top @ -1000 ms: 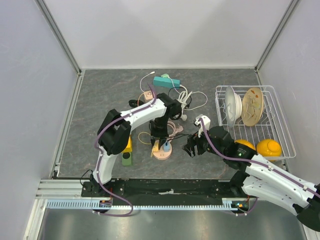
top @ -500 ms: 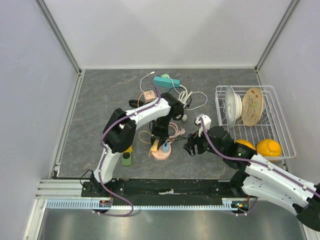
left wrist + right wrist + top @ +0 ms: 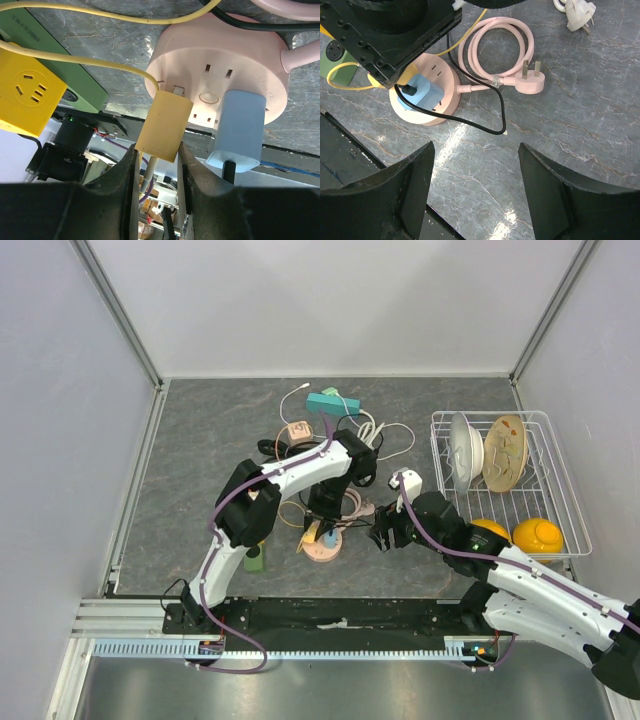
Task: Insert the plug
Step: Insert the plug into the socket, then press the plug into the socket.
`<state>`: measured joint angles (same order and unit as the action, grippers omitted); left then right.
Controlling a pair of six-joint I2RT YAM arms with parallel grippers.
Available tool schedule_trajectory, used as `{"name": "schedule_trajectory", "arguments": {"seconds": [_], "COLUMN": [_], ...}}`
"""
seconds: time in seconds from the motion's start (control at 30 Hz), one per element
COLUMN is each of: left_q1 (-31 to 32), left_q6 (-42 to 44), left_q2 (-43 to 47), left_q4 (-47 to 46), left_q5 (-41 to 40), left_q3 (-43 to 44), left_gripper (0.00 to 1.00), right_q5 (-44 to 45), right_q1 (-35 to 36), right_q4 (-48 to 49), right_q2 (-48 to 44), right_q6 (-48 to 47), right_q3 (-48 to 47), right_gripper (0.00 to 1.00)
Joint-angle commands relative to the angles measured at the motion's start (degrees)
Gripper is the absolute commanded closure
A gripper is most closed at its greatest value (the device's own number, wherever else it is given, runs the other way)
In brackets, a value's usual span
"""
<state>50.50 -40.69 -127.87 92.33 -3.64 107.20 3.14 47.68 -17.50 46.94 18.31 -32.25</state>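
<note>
Your left gripper (image 3: pixel 157 150) grips the yellow plug (image 3: pixel 164 125), its end against the pink round socket (image 3: pixel 220 45) mid-table, while your right gripper (image 3: pixel 476 150), just right of it, stands wide open, empty.

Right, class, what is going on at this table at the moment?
The left gripper is shut on a yellow plug, holding it against the round pink socket hub beside a blue adapter already plugged in. A prong is visible, so the plug looks not fully seated. The right gripper hovers open nearby, holding nothing.
</note>
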Motion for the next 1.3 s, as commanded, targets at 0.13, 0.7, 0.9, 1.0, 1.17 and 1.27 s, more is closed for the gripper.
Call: {"name": "schedule_trajectory", "arguments": {"seconds": [0.13,0.7,0.9,1.0,1.17,1.27], "left_q1": [0.3,-1.02,-2.42,-2.42,-1.11,3.0], "left_q6": [2.63,2.37,-0.71,-1.94,-7.29,-10.19], "left_q2": [1.12,18.42,33.54,43.47,59.62,65.63], "left_q4": [-17.45,-25.61,-40.0,-46.78,-60.66,-70.08], "left_q5": [-8.93,-9.63,-9.89,-10.6,-9.81,-12.52], "left_q3": [-0.85,-1.72,-16.99,-28.07,-50.71,-59.44], "left_gripper": [0.42,0.13,0.16,0.2,0.18,0.18], "right_q5": [3.45,0.22,-4.98,-3.93,0.28,1.6], "right_q1": [0.13,0.13,0.13,0.13,0.04,0.13], "right_q4": [-0.43,-1.49,1.32,1.68,2.9,3.17], "right_q2": [-0.88,0.79,3.59,5.27,6.15,6.06], "right_q6": [1.38,-2.64,-7.49,-7.93,-6.53,-5.74], "right_q3": [-1.41,-5.19,-7.21,-8.7,-8.71,-8.18], "right_gripper": [0.24,0.25,0.26,0.26,0.26,0.26]}}
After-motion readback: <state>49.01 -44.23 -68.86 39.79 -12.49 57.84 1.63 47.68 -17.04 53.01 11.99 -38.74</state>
